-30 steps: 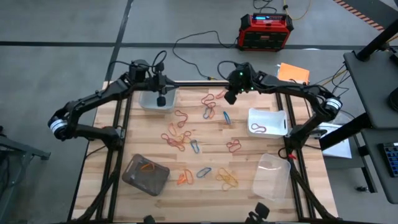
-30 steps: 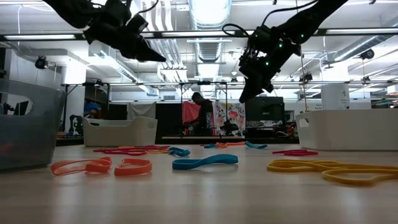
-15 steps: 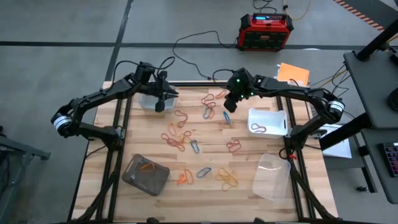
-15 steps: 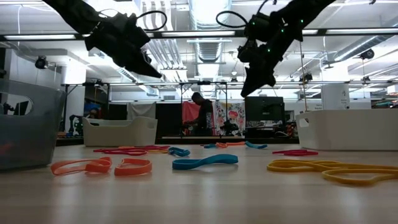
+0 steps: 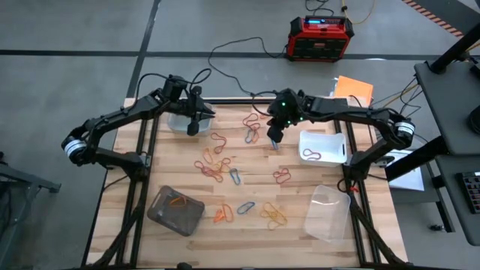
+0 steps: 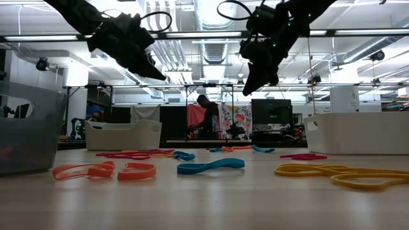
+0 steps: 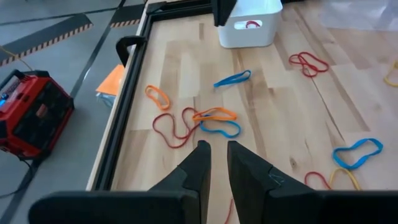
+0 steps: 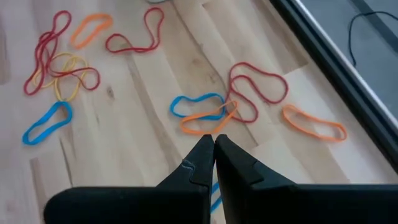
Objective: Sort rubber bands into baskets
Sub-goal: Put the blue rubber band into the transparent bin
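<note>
Wood-slat table (image 5: 300, 191) on a dark frame, grey floor around it, red-and-black box (image 5: 321, 37) on the floor beyond the far edge.

Your right gripper (image 5: 274, 139) is up off the wood near the far edge, about mid-width, tips pointing down over a blue band (image 5: 273, 142). In the right wrist view its fingers (image 8: 200, 163) are pressed together with nothing between them, above a tangle of blue band (image 8: 196, 104), orange band (image 8: 208, 121) and red band (image 8: 256, 87).

Your left gripper (image 5: 194, 124) hangs over the clear tub (image 5: 184, 120) at the far left corner. In the left wrist view its fingers (image 7: 198, 167) sit close, a thin slit between them, nothing held.

Baskets:
- white tub (image 5: 322, 146) at the right edge, one red band (image 5: 311, 155) inside
- second clear tub (image 5: 328, 214) at the near right corner, tilted
- smoky tub (image 5: 175, 211) at the near left corner, orange band (image 5: 178, 200) inside

Loose bands lie mostly on the wood:
- red/orange cluster (image 5: 255, 120) by the far edge
- red/yellow/orange heap (image 5: 214, 165) left of centre
- single red band (image 5: 282, 176) right of centre
- row towards the near edge: orange (image 5: 223, 214), blue (image 5: 246, 208), yellow (image 5: 274, 216)

Low view shows both arms raised clear of the wood, and a person (image 6: 206, 118) far off in the room behind.
</note>
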You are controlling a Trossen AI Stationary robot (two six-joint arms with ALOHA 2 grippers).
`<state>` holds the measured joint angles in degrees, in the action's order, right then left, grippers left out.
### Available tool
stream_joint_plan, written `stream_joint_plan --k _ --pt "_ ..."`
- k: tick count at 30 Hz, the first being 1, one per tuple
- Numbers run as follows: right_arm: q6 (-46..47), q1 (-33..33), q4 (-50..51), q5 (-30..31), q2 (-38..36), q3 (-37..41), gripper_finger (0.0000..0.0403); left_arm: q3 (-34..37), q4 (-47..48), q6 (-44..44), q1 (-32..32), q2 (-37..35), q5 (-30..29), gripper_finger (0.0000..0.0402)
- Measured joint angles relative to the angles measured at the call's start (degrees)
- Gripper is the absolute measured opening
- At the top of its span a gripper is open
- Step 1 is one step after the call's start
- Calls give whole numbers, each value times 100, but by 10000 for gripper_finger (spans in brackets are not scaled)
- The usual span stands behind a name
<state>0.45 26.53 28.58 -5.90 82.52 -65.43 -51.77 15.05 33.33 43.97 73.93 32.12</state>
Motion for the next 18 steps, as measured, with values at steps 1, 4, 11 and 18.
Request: stream_joint_plan --k 1,4,11,18 --pt "21 -35 20 1 0 0 9 0 0 -46 0 0 -2 39" --pt "121 -162 131 -11 0 2 9 2 -2 -133 0 0 -3 39" --pt "487 -561 893 -58 -2 -61 9 2 -224 -135 0 -2 -6 39" --pt "662 -1080 1383 -58 -36 -480 9 2 -413 -135 0 -2 -7 39"
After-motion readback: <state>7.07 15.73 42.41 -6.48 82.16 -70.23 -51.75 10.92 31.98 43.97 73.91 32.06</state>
